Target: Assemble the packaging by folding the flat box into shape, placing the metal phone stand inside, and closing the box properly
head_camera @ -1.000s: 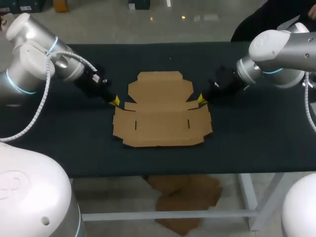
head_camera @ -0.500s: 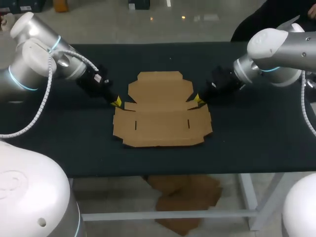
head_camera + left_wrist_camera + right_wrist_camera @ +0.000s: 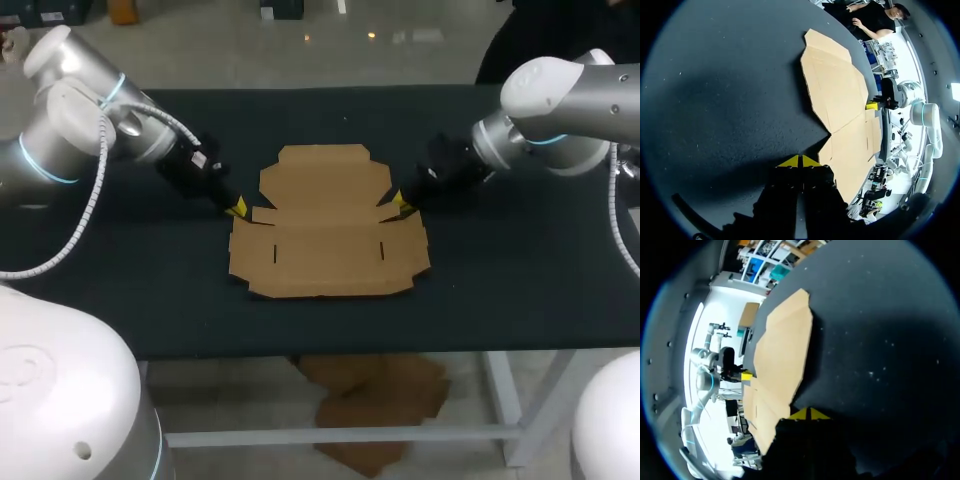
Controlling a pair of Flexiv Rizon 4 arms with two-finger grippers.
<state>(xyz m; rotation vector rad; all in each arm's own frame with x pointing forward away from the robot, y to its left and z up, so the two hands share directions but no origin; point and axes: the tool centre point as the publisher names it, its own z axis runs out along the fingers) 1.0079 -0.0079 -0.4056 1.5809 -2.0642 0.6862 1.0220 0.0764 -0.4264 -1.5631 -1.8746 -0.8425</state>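
On the dark surface (image 3: 500, 300), my left end effector (image 3: 236, 208) and right end effector (image 3: 400, 201), pinched empty, flank the flat cardboard box (image 3: 325, 235), seemingly to lift flaps

flat box (image 3: 328, 235) | brown cardboard | unfolded, flaps spread | lying mid-table (image 3: 520, 290)

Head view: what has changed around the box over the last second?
The right claw edged slightly inward toward the flat box, and the left claw crept in even less. Neither took hold of anything. The box stayed flat and unmoved.
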